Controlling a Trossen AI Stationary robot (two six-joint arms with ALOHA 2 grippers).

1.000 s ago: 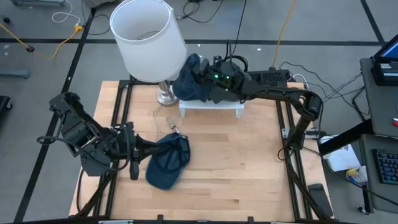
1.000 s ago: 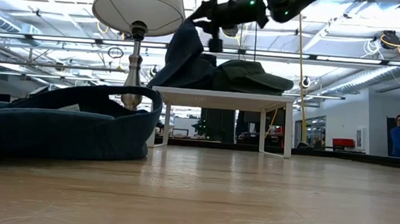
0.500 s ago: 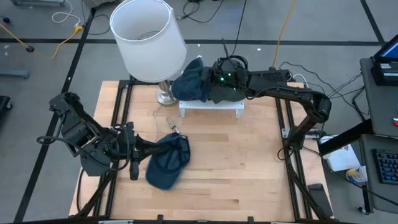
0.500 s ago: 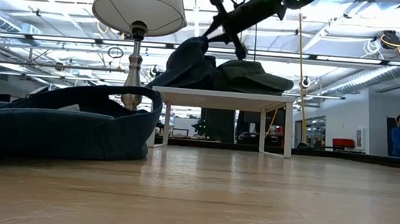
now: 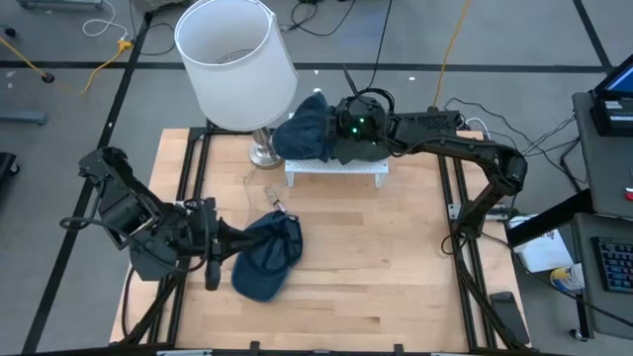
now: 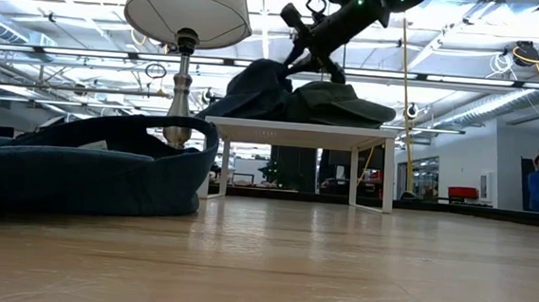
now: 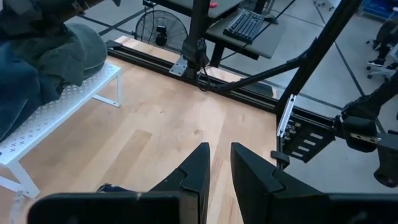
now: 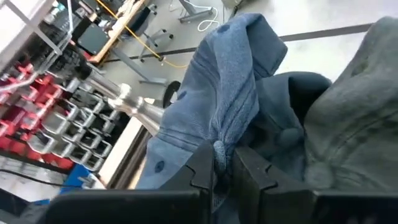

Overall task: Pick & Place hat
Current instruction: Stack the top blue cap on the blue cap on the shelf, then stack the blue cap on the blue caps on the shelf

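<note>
A light blue denim hat lies crumpled on the left end of a white shelf, against a dark green hat. My right gripper is shut on the blue hat, above the shelf. A dark blue hat lies on the table at the near left, its opening up. My left gripper is high above this hat's left edge with its fingers part open and nothing between them. It does not touch the hat. My right gripper pinches a raised fold of the blue hat's cloth between its two fingers. It comes slanting down from the table's right. The hat's lower part rests on the shelf, and the cloth is bunched up to the fingers.
A table lamp with a big white shade stands at the far left, its metal base right beside the shelf. A thin cord lies between the lamp and the dark blue hat. Bare wood spreads over the table's near right.
My right gripper has gone down and a little toward the table's right, tipping its fingers downward. The blue hat, which hung raised at the shelf's left end, has sunk and now rests crumpled on the shelf.
</note>
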